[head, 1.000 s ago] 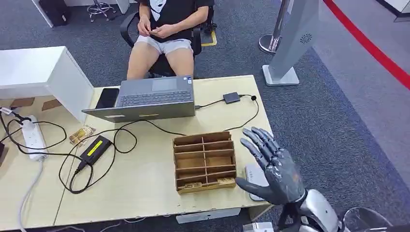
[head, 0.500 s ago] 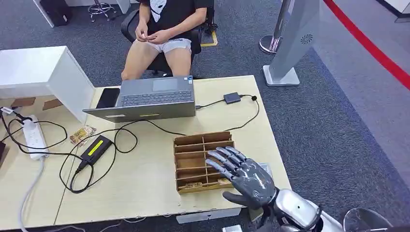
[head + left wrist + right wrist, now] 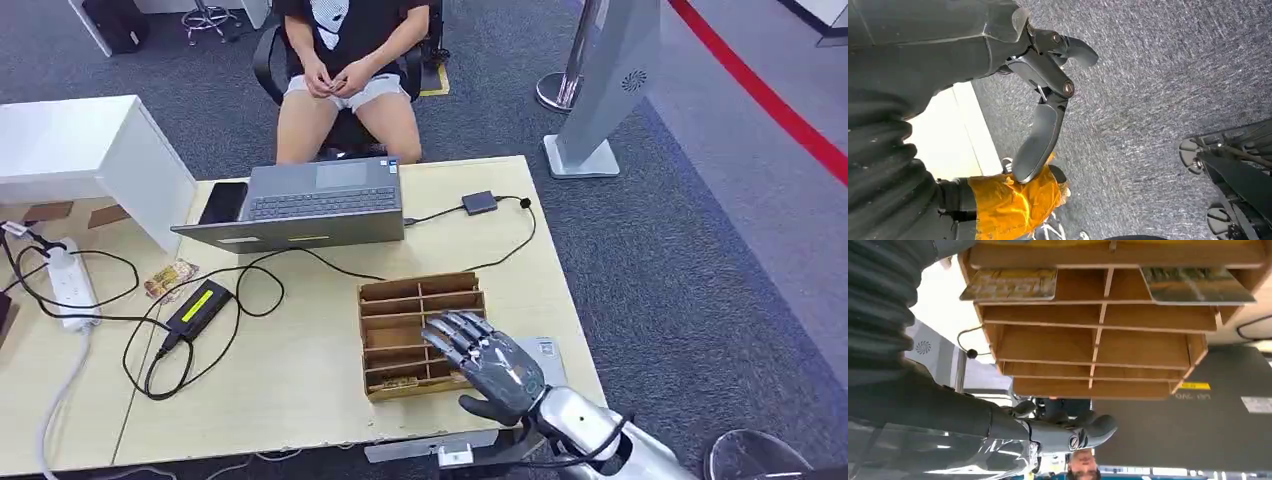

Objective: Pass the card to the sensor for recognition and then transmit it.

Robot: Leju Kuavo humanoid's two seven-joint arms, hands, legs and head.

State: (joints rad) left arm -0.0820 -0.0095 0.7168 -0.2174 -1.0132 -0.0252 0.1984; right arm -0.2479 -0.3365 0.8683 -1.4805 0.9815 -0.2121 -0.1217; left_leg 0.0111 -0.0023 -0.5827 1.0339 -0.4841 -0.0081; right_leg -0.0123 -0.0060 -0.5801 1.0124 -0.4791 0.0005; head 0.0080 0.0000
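The robot's dark many-fingered right hand (image 3: 487, 364) hovers over the near right part of the brown wooden slotted card rack (image 3: 421, 333), which sits on the pale wooden table (image 3: 300, 390). Its fingers (image 3: 455, 331) are extended and slightly spread, holding nothing, and its thumb points toward 9 o'clock near the rack's front edge. In the right wrist view, two printed cards lie in the rack's nearest row: one card (image 3: 1009, 285) in one compartment and another card (image 3: 1196, 286) in the compartment beside it; the rows beyond look bare. In the head view the nearer-left card (image 3: 398, 381) shows in the front slot, at about 8 o'clock from the hand. A flat grey sensor pad (image 3: 542, 352) lies just beside the rack at its 3 o'clock side, partly under the hand.

The left hand (image 3: 1040, 107) hangs over grey carpet (image 3: 1158, 100) beside the table edge; its fingers are loosely bent and apart, gripping nothing.

At 11 o'clock from the rack stands an open grey laptop (image 3: 310, 203), with a black phone (image 3: 224, 202) next to it. A black cable (image 3: 470, 235) runs to a small black adapter (image 3: 479, 202). A person (image 3: 345, 70) sits on a chair beyond the table, at 12 o'clock.
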